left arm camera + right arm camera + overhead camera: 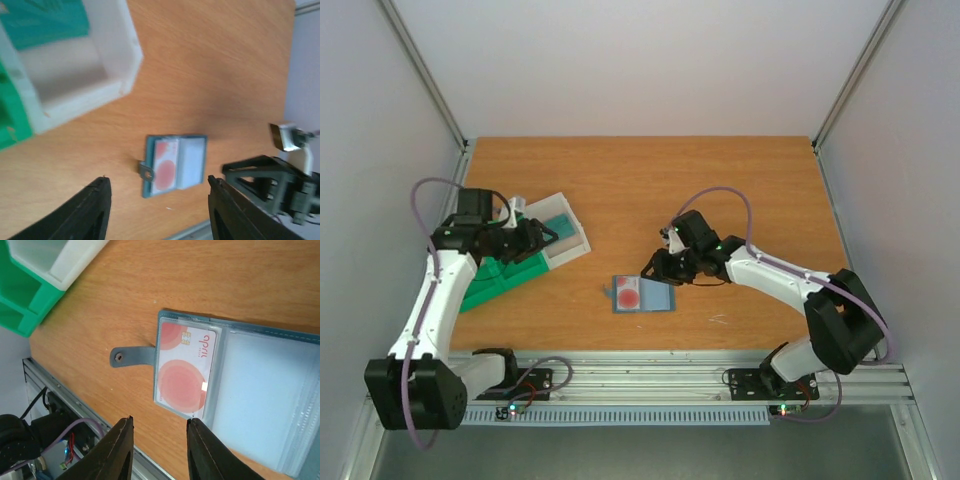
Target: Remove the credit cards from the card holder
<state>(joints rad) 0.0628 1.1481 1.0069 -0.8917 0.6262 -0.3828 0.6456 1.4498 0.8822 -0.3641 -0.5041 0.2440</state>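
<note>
Right wrist view: card holder [260,400] lies open on the bench [225,275], a red-circled credit card [182,385] in its pocket; right fingers [120,450] slightly parted above its edge, left fingers [95,210] spread wide, well away.

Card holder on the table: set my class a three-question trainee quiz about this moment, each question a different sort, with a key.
1. True or false: the card holder lies open on the table.
2. Multiple choice: the card in its pocket shows A) red circles, B) blue stripes, C) a green star.
3. Short answer: what colour is the tray holding the teal card?
Key: 1 true; 2 A; 3 whitish.
</note>
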